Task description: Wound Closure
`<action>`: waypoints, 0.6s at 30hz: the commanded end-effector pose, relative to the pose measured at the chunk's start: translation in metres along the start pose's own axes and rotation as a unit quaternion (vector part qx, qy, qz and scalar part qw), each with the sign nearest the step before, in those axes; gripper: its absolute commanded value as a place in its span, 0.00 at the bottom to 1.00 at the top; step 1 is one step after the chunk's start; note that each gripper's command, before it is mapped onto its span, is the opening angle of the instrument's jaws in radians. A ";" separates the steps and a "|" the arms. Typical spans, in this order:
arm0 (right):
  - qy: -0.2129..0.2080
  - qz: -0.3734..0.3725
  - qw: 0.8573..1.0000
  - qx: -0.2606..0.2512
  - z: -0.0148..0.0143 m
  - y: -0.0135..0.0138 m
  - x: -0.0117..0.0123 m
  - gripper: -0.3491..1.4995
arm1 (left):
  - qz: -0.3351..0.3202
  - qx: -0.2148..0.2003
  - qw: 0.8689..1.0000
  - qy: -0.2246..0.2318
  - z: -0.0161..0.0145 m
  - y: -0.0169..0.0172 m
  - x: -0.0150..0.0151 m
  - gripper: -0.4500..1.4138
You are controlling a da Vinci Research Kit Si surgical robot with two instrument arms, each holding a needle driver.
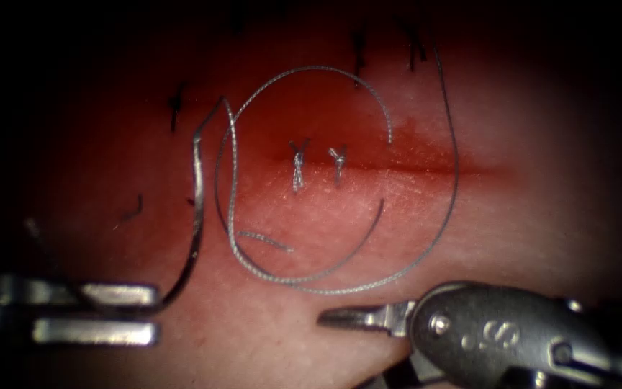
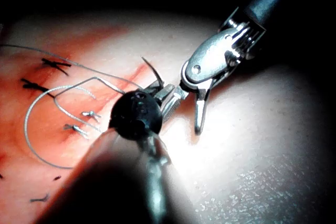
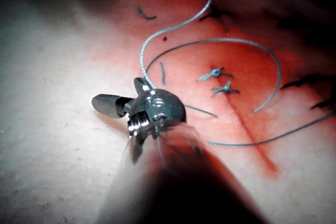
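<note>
My left tool (image 1: 154,313) at the lower left is shut on the curved needle (image 1: 197,194), gripping it around the middle. The needle arcs upward, free of the tissue (image 1: 527,216), left of the cut (image 1: 426,169). In the left wrist view the needle's point (image 2: 149,70) pokes past the left tool (image 2: 169,96). Grey thread (image 1: 368,284) runs from the needle's tail in wide loops around two knotted stitches (image 1: 298,164) on the cut. My right tool (image 1: 350,335) hovers at the lower right, below the loops, open and holding nothing; the right wrist view shows its spread jaws (image 3: 113,129).
Several short dark cut ends of thread (image 1: 176,108) lie on the tissue above and left of the cut. Red fluid (image 1: 325,122) stains the tissue around the stitches. A free thread end (image 1: 389,133) curls above the cut.
</note>
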 end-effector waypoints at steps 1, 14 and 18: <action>0.015 -0.032 0.999 -0.012 0.0000 0.0027 -0.0001 0.99 | 0.000 0.004 1.000 0.000 0.0002 -0.0006 0.0000 0.00; 0.041 -0.073 0.996 -0.014 -0.0010 0.0089 -0.0032 0.81 | 0.003 0.055 0.998 -0.017 -0.0018 -0.0021 -0.0004 0.00; 0.024 -0.081 0.996 -0.013 0.0020 0.0093 -0.0050 0.72 | 0.003 0.058 0.998 -0.017 -0.0011 -0.0029 -0.0011 0.00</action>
